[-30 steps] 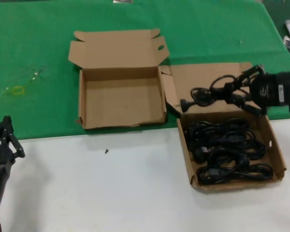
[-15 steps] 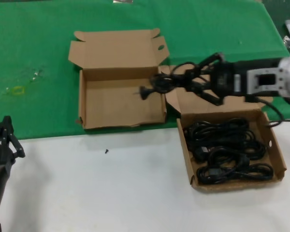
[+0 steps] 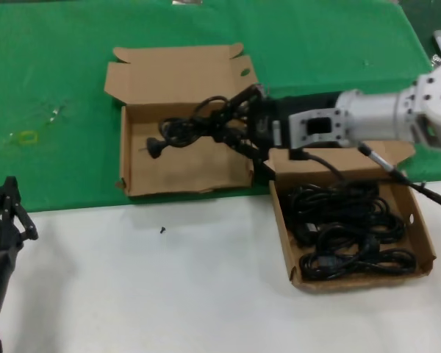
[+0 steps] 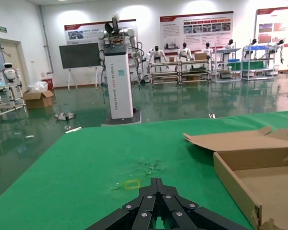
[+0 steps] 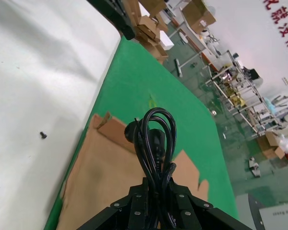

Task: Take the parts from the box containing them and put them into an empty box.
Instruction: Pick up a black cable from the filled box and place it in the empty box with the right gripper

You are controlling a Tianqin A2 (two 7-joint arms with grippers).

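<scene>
My right gripper [image 3: 231, 126] is shut on a black power cord [image 3: 185, 131] and holds it over the floor of the empty box [image 3: 132, 158], its plug [image 3: 156, 148] pointing left. The right wrist view shows the looped cord [image 5: 153, 136] rising out of the shut gripper [image 5: 157, 186] above the box's cardboard [image 5: 101, 177]. To the right, the box containing the parts [image 3: 425, 243] holds several more coiled cords [image 3: 345, 228]. My left gripper [image 3: 7, 206] is parked at the lower left over the white table, shut and holding nothing [image 4: 156, 182].
A small black screw [image 3: 162, 230] lies on the white table in front of the empty box. Both boxes have their lids [image 3: 180, 73] folded back onto the green mat. A yellow mark [image 3: 26, 137] lies on the mat at the left.
My right gripper has carried the cord leftward from above the full box to above the empty box. The left arm has not moved.
</scene>
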